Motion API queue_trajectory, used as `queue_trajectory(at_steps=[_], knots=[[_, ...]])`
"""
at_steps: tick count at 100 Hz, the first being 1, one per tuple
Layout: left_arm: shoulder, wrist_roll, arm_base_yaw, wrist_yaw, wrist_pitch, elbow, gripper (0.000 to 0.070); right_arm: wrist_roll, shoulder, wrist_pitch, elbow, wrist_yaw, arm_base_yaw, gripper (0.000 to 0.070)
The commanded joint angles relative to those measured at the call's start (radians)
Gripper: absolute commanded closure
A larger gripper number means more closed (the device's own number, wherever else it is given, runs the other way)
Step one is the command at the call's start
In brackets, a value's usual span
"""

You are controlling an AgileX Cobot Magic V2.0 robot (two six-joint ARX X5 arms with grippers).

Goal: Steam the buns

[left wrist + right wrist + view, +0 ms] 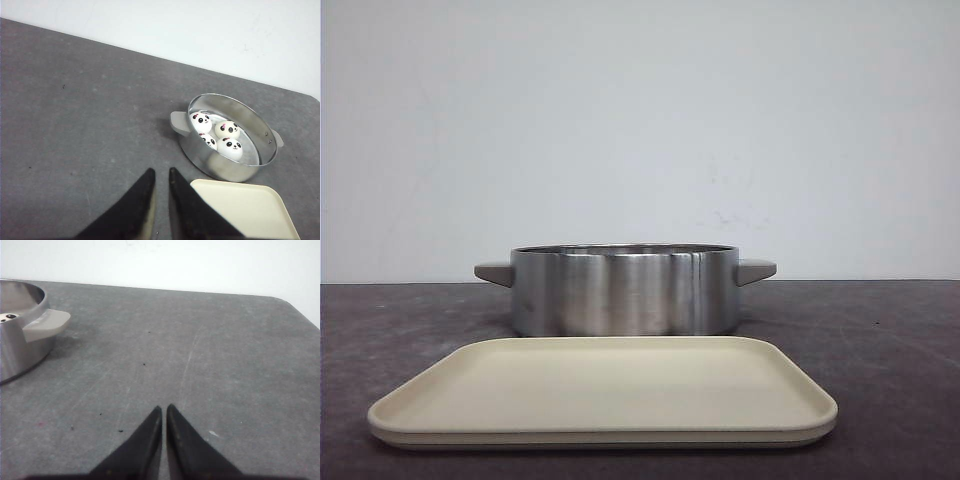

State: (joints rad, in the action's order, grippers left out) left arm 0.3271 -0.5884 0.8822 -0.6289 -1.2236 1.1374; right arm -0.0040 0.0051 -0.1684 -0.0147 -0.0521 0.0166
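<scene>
Each tool (161, 172) (164, 409) has two black, tapering, pointed fingers.

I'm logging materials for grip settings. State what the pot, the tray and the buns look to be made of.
Pot: brushed steel by its streaky reflections, with matte grey handles, likely plastic. Tray: matte cream, probably plastic or melamine, no shine. Buns: smooth white domes with printed panda faces, possibly foam or rubber toys; hard to tell.

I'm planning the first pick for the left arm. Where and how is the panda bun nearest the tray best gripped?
Grip that bun across its round sides, coming straight down from above: the steel pot walls it in and the other buns crowd it, so only the domed top is reachable. The left gripper probably needs to open first.
</scene>
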Motion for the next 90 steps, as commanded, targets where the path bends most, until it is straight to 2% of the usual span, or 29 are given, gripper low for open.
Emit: queue_trajectory(at_steps=[1,62,69,77,81,90], knots=[[0.005,0.0,0.01,0.0,0.01,0.012,0.07,-0.011,-0.002,0.011,0.003,0.0,-0.001,0.0691],[0.005,0.0,0.01,0.0,0.01,0.012,0.07,-0.011,-0.001,0.011,0.003,0.0,-0.001,0.0691],[0.005,0.019,0.005,0.0,0.006,0.012,0.07,-0.011,-0.001,0.011,0.003,0.0,-0.001,0.0691],[0.005,0.092,-0.033,-0.01,0.004,0.011,0.07,-0.011,-0.001,0.011,0.003,0.0,-0.001,0.0692],[0.005,0.096,-0.061,-0.012,0.01,0.01,0.07,-0.011,-0.001,0.011,0.003,0.0,-0.001,0.0691],[0.0,0.101,-0.121,-0.021,0.107,-0.021,0.07,-0.011,-0.001,0.011,0.003,0.0,-0.001,0.0691]])
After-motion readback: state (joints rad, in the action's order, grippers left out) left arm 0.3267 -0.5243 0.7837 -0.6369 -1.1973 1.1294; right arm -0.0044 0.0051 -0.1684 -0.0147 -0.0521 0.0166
